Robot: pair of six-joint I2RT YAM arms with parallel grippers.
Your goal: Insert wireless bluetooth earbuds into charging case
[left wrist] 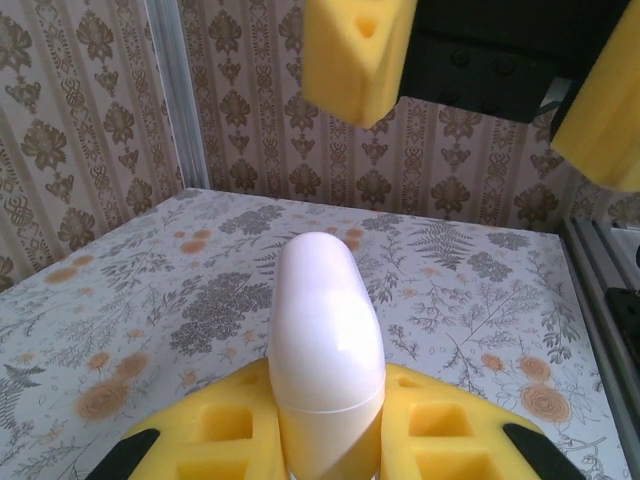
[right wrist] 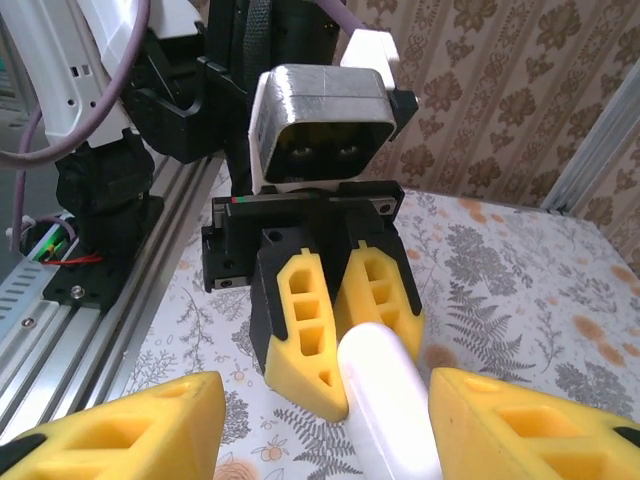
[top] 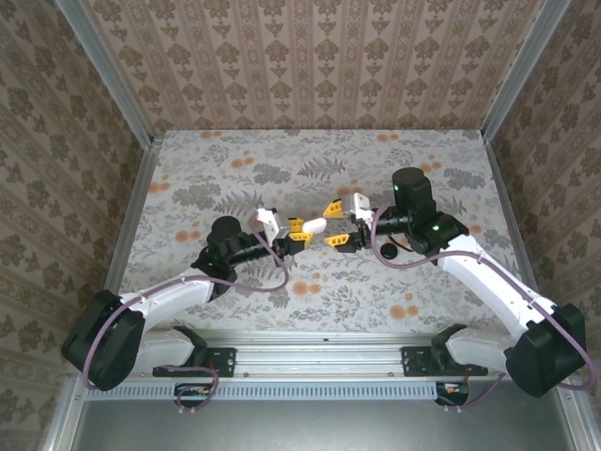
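1. The charging case (left wrist: 325, 340) is up in the air, over the middle of the surface (top: 235, 169), between the two arms.
2. The left end effector (top: 299, 235) is clamped tight on one end of the case. The other end sticks out.
3. The right end effector (top: 336, 225) has its fingers (right wrist: 130, 420) apart, one on each side of the free end. They do not seem to touch it.
4. The case looks hard, shiny and round. It is likely light, but slippery.
5. Best to hold it on its wide sides and squeeze gently, so it does not pop out.
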